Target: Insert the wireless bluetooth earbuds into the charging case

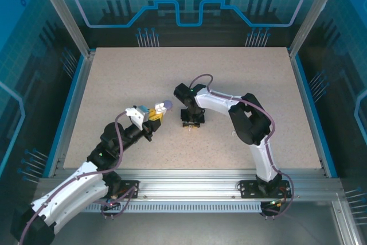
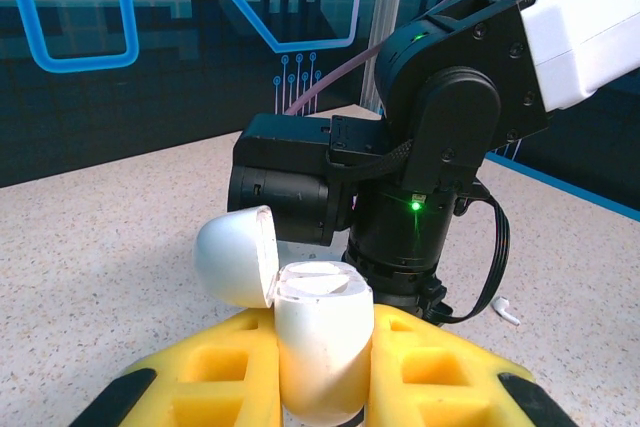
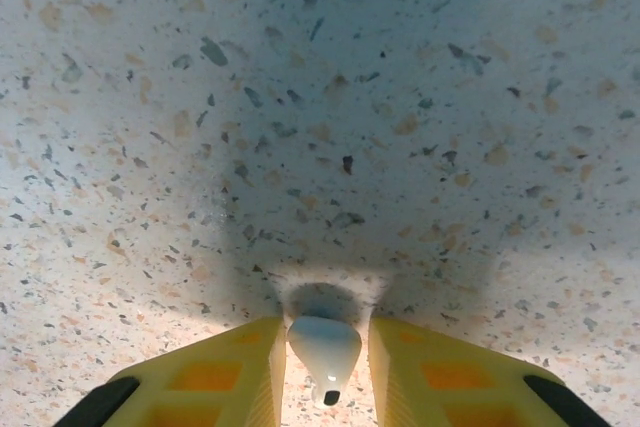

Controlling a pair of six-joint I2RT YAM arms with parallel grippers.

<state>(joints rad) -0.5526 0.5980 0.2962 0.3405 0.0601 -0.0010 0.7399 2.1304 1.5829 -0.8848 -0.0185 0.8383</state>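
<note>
My left gripper (image 2: 322, 325) is shut on a white charging case (image 2: 320, 357), held upright off the table with its lid (image 2: 237, 257) swung open to the left. In the top view this gripper (image 1: 156, 113) hangs left of centre. My right gripper (image 3: 327, 335) points straight down at the table, with a white earbud (image 3: 323, 349) lying between its yellow fingers (image 3: 225, 377). A thin gap shows on each side of the bud, so the jaws are open. A second white earbud (image 2: 508, 312) lies on the table past the right arm.
The right arm's black wrist (image 2: 420, 157) stands close in front of the held case. The speckled tabletop (image 1: 114, 84) is bounded by blue rails and aluminium posts (image 1: 74, 90). The right gripper (image 1: 192, 121) sits near the table's middle.
</note>
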